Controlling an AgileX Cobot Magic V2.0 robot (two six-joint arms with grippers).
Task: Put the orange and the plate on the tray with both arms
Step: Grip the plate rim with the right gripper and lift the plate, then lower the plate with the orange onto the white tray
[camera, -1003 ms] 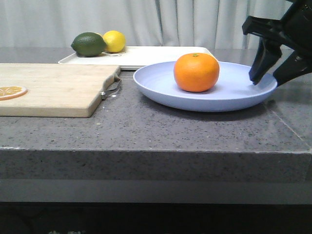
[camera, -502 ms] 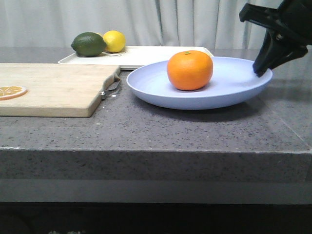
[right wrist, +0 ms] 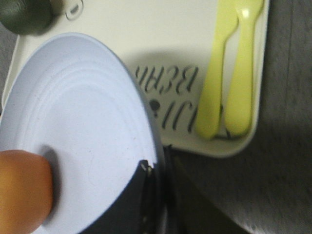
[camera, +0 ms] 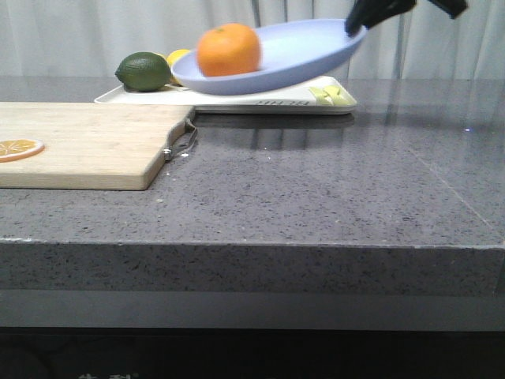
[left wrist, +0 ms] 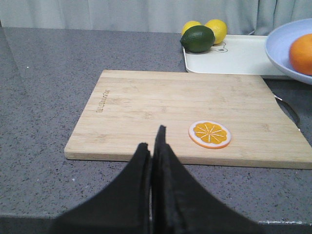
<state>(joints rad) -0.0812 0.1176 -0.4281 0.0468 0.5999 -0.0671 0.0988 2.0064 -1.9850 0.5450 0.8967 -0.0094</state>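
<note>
A grey speckled stone counter (camera: 316,197) is seen from the front, with pale curtains behind it. The right hand (camera: 371,14), dark and only partly in view at the upper right, is clamped on the rim of a wide pale blue plate (camera: 292,55) and holds it in the air, tilted so that its far-left side sits lower. A whole orange (camera: 229,50) rests in the plate, toward that lower left side, slightly blurred. The plate hangs above a cream rectangular tray (camera: 268,101) that lies at the back of the counter, and it is clear of the tray's surface. On the tray's left end sit a dark green lime (camera: 144,71) and, just behind it, a yellow lemon (camera: 177,57), mostly hidden by the plate. On the tray's right end lie pale yellow-green utensils (camera: 333,95); the right wrist view shows two of them side by side next to dark lettering printed on the tray, with the plate's edge pinched between the fingers. To the left of the tray lies a light wooden cutting board (camera: 87,142) with a metal handle loop at its right edge and a thin orange slice (camera: 17,148) near its left side. In the left wrist view, the left hand (left wrist: 152,141) has its fingers pressed together, holding nothing, above the counter in front of the cutting board.
</note>
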